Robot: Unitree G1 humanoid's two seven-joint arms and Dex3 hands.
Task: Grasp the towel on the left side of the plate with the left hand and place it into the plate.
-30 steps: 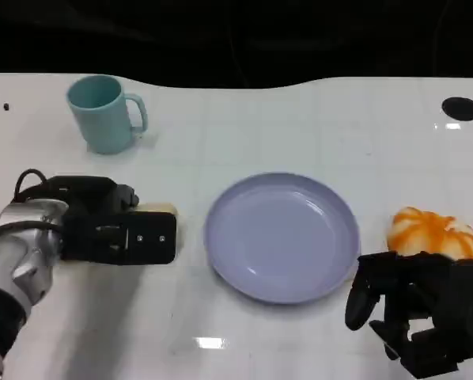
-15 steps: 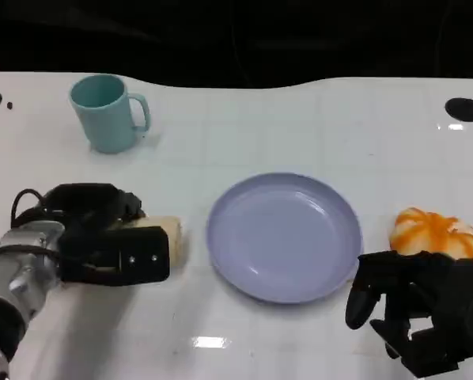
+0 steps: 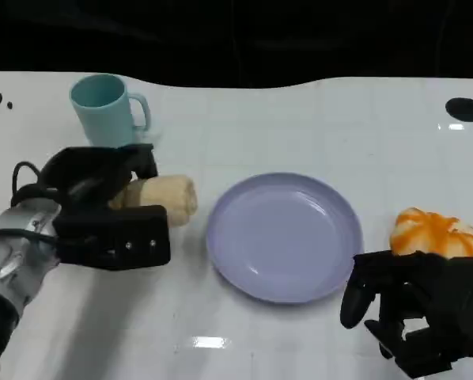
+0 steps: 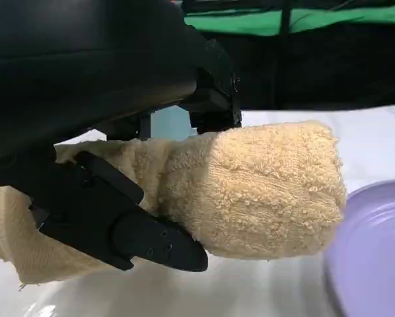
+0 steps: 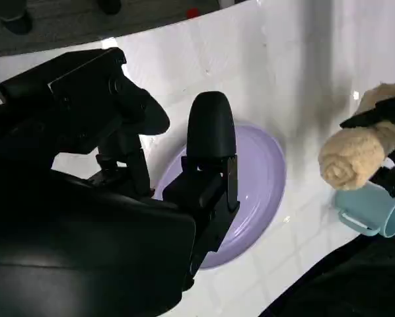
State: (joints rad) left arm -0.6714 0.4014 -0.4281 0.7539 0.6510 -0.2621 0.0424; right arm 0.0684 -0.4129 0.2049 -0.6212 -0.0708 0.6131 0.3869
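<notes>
A rolled beige towel (image 3: 164, 199) is gripped in my left hand (image 3: 102, 210), lifted just off the table to the left of the lavender plate (image 3: 282, 236). In the left wrist view black fingers (image 4: 125, 224) wrap the towel (image 4: 263, 191), whose free end points toward the plate's rim (image 4: 376, 251). The right wrist view shows the towel (image 5: 356, 155) raised beyond the plate (image 5: 257, 185). My right hand (image 3: 414, 313) hovers at the lower right beside the plate, fingers curled, holding nothing.
A teal mug (image 3: 102, 112) stands behind my left hand, close to the towel. An orange-and-white round object (image 3: 433, 232) lies right of the plate, just above my right hand. A black spot (image 3: 460, 109) marks the far right of the white table.
My left hand closed on the towel and lifted it up and slightly toward the plate; the roll now sticks out clearly past the fingers. The right hand has barely moved.
</notes>
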